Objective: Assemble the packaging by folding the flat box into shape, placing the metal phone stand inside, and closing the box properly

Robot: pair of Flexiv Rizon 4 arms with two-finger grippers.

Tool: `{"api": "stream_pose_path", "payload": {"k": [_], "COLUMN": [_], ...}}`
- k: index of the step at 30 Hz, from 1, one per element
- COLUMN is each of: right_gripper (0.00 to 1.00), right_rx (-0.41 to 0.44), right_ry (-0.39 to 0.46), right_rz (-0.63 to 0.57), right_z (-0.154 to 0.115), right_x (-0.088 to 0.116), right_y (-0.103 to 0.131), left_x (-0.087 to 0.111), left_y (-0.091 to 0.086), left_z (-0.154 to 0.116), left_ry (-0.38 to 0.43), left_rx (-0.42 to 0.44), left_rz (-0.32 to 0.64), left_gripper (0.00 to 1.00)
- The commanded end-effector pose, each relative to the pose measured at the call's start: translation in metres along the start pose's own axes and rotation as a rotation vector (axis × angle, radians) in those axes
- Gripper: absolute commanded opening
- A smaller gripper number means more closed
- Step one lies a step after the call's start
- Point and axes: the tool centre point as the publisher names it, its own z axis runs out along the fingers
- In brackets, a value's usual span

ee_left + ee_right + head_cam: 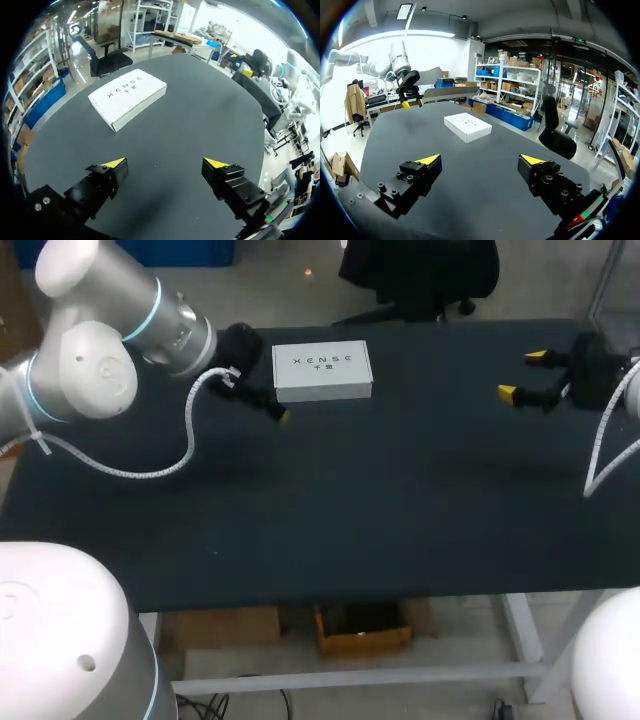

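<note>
Yellow-tipped fingers [111,172] spread and empty, the left gripper [167,162] hovers just beside the white box [322,371], lying flat and seemingly closed at the far middle of the dark table [350,500], while the right gripper [522,374], fingers likewise parted, hangs well apart; any last press on its top likely needs the box braced against sliding.

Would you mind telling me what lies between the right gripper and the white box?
Nothing: only bare black tabletop separates the right gripper from the white box, as the head view and right wrist view both show.
</note>
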Motion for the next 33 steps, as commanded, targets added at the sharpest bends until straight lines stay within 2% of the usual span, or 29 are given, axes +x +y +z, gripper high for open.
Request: {"api": "stream_pose_path", "payload": {"k": [1,2,19,23,25,28,31,33], "right_gripper": [1.00,1.00,1.00,1.00,1.00,1.00,1.00,1.00], "right_rx": [-0.010,-0.010,-0.010,-0.010,-0.010,-0.010,-0.010,-0.010], "right_ry": [0.004,0.004,0.004,0.004,0.004,0.004,0.004,0.004], "right_rz": [-0.002,-0.002,-0.002,-0.002,-0.002,-0.002,-0.002,-0.002], "right_z": [-0.001,-0.001,-0.001,-0.001,-0.001,-0.001,-0.001,-0.001], "right_x": [0.000,0.000,0.000,0.000,0.000,0.000,0.000,0.000], "right_y": [-0.002,-0.002,-0.002,-0.002,-0.002,-0.002,-0.002,-0.002], "left_x": [0.001,-0.001,-0.001,-0.021,-0.034,-0.049,-0.059,-0.065], "left_y": [0.004,0.004,0.004,-0.002,-0.008,-0.012,-0.012,-0.010], "left_z": [0.003,0.004,0.008,0.017,0.017,0.015,0.012,0.010], "left_ry": [-0.131,-0.162,-0.162,-0.189,-0.176,-0.164,-0.143,-0.113], "left_rx": [0.027,0.024,0.023,0.043,0.070,0.100,0.114,0.115], "left_rz": [0.209,0.234,0.236,0.110,-0.002,-0.119,-0.153,-0.125], "left_gripper": [1.00,1.00,1.00,1.00,1.00,1.00,1.00,1.00]}}
